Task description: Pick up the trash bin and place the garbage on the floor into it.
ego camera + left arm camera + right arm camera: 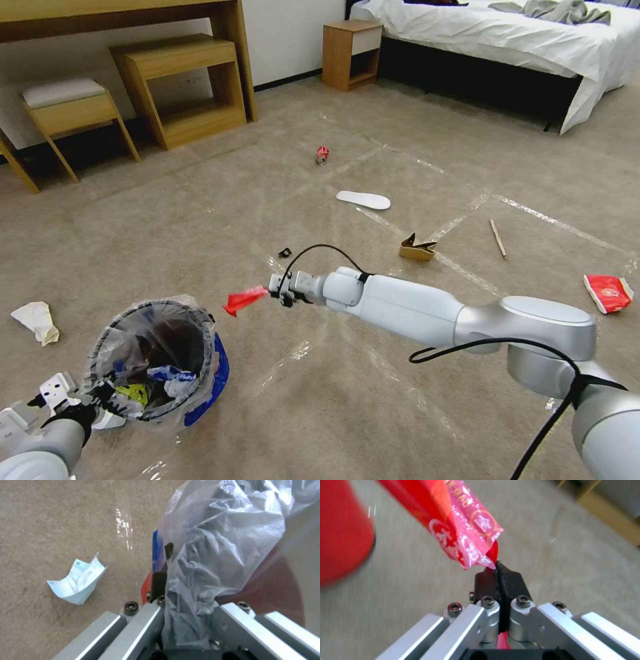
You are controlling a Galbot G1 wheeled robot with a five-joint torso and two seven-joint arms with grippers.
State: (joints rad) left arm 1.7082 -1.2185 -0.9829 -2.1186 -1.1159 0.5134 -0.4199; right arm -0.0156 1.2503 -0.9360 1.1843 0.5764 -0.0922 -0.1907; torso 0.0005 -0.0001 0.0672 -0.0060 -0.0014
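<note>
My right gripper [272, 291], fingers pinched on a red wrapper [244, 299], hovers just right of the trash bin [155, 360], whose rim my left gripper [90, 400] clamps; releasing here risks missing onto the floor [347, 400].

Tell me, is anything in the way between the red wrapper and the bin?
Nothing visible is. The right gripper pinches the red wrapper in the air, just beside the trash bin, which the left gripper holds by its rim. The gap between them is open air above the floor.

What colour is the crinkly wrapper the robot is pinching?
Red with white print: the crinkly plastic wrapper, clearest in the right wrist view.
</note>
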